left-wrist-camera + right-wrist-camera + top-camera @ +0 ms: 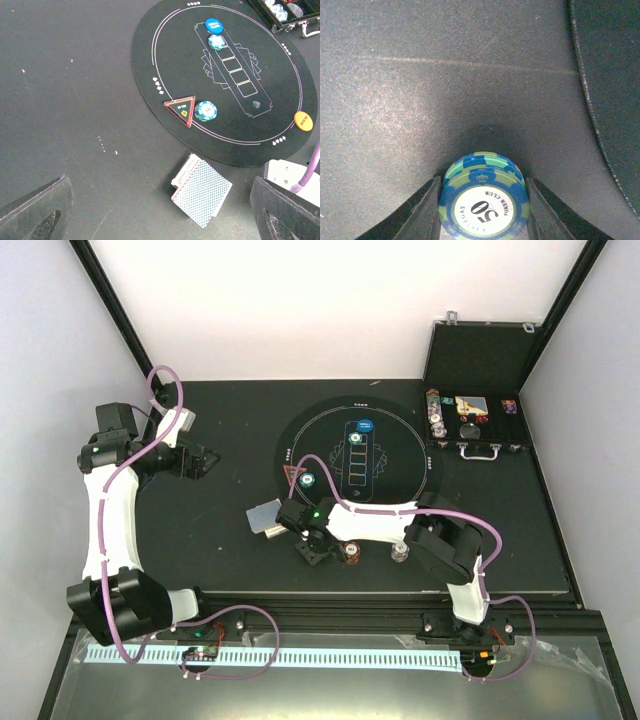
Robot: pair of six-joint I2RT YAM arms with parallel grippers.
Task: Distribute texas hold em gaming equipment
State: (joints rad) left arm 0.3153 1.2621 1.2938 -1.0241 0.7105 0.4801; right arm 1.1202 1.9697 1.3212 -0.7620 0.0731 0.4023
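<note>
Robot lab rig, white encl. walls [300, 310], black frame posts [109, 305], dark table [240, 410]

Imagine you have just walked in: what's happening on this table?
The right gripper has its fingers against both sides of a stack of green-and-blue 50 poker chips on the table beside the round black mat. The left gripper hangs open to the left, holding nothing. The mat carries a blue button, an orange button, a red triangle and two chips; a card pile lies beside it.

The left arm [105, 510] was raised and bent, the left gripper [206, 461] spread wide. The right arm [370, 523] was stretched leftward, the right gripper [482, 202] closed on a poker chip stack [482, 187].
</note>
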